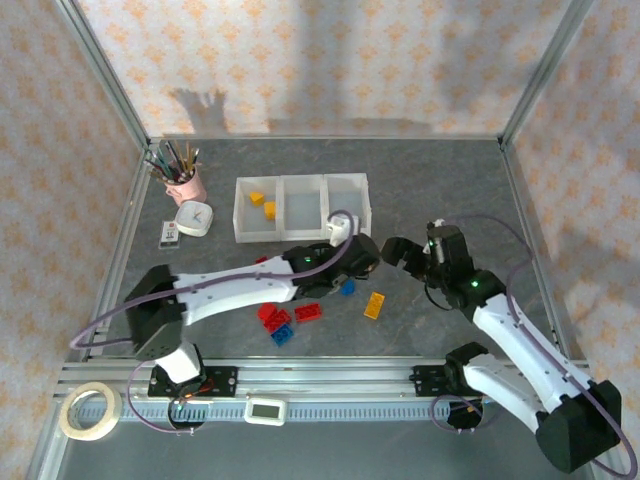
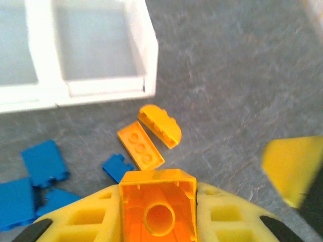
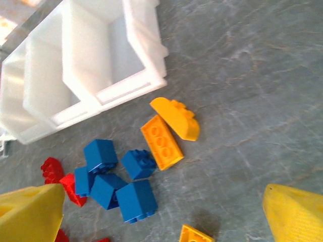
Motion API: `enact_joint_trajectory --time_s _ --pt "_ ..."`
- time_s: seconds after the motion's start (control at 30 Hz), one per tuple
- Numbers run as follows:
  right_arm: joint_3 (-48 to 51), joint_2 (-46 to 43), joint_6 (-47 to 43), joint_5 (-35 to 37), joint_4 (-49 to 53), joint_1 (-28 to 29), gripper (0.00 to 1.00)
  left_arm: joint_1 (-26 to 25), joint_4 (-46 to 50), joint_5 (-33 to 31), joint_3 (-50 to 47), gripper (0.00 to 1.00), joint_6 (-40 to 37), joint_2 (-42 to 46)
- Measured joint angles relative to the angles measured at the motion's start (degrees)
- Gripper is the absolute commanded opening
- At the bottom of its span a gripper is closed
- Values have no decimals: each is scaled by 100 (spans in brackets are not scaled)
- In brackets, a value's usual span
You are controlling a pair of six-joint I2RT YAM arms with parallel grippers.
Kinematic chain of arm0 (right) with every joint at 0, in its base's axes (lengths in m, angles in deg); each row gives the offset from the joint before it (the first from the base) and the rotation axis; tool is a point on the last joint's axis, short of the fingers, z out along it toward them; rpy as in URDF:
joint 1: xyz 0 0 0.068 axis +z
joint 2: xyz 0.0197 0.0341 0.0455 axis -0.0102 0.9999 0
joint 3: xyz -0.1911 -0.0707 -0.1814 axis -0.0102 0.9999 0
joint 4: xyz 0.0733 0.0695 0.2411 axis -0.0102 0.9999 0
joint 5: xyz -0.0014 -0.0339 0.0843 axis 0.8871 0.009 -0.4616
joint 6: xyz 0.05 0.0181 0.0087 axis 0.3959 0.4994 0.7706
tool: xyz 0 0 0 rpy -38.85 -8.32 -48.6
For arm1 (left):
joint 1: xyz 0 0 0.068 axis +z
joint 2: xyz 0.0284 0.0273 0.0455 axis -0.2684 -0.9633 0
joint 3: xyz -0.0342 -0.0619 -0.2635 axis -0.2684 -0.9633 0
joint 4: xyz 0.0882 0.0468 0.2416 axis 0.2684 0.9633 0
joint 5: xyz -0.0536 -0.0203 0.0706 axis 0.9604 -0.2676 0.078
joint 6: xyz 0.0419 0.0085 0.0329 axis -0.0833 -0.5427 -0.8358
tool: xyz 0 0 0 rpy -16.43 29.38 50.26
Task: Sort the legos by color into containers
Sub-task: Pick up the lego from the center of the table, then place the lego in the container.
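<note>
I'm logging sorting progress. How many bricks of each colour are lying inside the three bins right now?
Yellow-orange bricks: 2, both in the left bin
Red: 0
Blue: 0
Total: 2

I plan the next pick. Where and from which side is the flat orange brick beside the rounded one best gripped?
Likely from straight above, on the short ends of the flat orange brick: the rounded orange brick and a blue brick crowd its long sides.
</note>
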Motion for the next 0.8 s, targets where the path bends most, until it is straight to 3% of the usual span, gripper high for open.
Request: enact_joint_trajectory --time_s 0.17,0.4,0.8 --pt "-179 494 -96 -315 -352 221 100 459 125 -387 -369 26 -98 723" --pt "-310 1143 -83 -389 -1005 870 100 1690 306 -603 -1049 26 -378 1246" --pt "-310 1683 129 -378 -1875 1318 100 3484 -107 -306 -1440 27 -1169 988"
